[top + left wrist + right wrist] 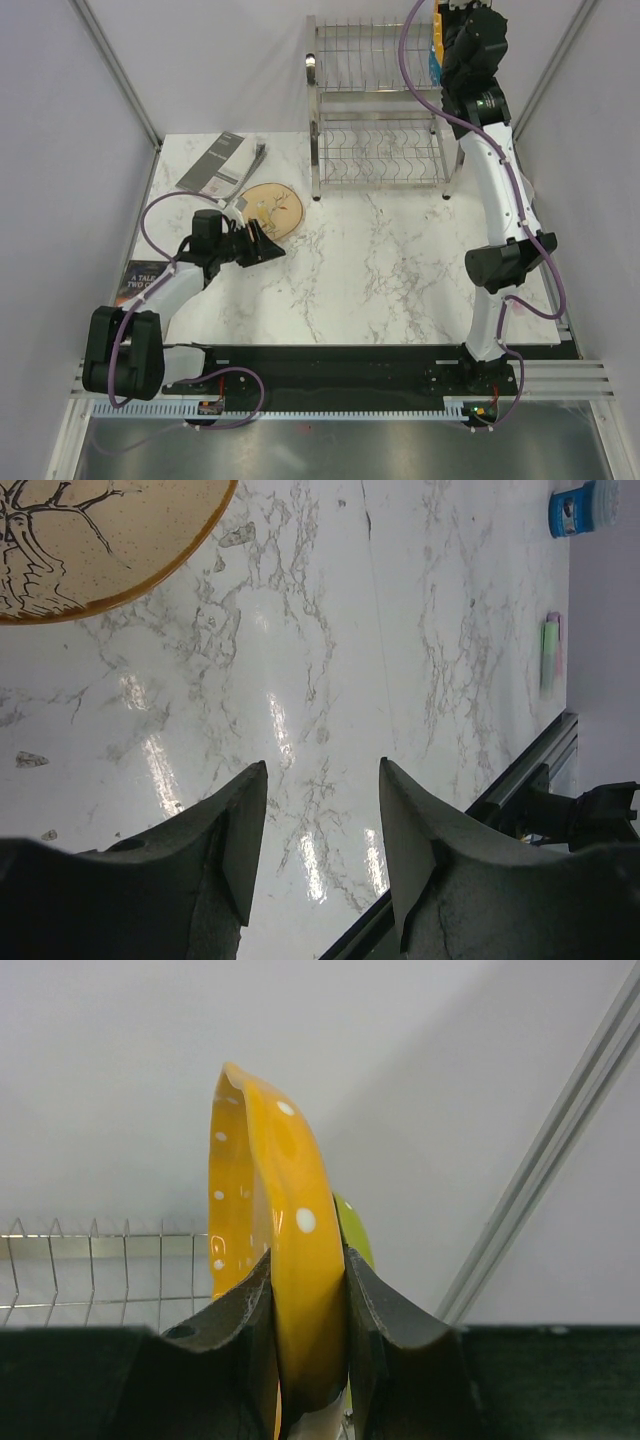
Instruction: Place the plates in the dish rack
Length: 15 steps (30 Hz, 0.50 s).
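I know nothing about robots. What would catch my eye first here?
The right gripper pinching an orange dotted plate upright, high beside the steel dish rack at the far edge of the marble table. Next, the tan plate with a tree drawing lying flat near the open left gripper.

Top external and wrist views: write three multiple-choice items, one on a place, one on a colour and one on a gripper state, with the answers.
1. Where is the tan plate?
A. flat on the table, apart from the dish rack
B. in the rack's upper tier
C. leaning on the back wall

2. What colour is the plate in the right gripper?
A. teal
B. orange
C. tan

3. How is the left gripper?
A. shut on a plate
B. shut, empty
C. open, empty

Answers:
1 A: the top view shows it lying on the marble.
2 B: the orange plate with white dots sits clamped between its fingers.
3 C: bare tabletop shows between its fingers.
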Each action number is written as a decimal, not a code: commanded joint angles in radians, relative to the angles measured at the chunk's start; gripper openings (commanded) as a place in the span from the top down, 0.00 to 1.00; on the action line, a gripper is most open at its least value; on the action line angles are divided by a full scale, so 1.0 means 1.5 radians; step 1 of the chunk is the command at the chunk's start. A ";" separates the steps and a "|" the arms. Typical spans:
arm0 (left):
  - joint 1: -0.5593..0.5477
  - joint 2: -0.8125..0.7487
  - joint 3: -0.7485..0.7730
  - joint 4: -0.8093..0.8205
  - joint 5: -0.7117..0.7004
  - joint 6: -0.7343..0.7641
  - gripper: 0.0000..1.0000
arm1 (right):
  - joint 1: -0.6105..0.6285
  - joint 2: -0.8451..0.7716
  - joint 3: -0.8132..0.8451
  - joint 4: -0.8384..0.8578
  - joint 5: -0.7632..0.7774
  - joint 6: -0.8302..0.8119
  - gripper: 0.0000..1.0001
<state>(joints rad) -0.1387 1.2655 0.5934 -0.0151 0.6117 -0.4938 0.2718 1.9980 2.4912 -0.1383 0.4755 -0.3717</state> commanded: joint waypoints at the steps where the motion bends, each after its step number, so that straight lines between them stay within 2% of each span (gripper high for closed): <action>1: 0.003 -0.031 -0.012 0.044 0.009 -0.023 0.44 | 0.011 -0.025 0.041 0.093 0.016 -0.035 1.00; 15: 0.003 -0.037 -0.038 0.066 0.012 -0.029 0.44 | 0.040 0.054 0.051 0.112 0.065 -0.109 1.00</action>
<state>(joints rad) -0.1387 1.2297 0.5449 0.0330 0.6121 -0.5125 0.3237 2.0823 2.4992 -0.1436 0.5442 -0.4881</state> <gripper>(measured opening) 0.557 0.338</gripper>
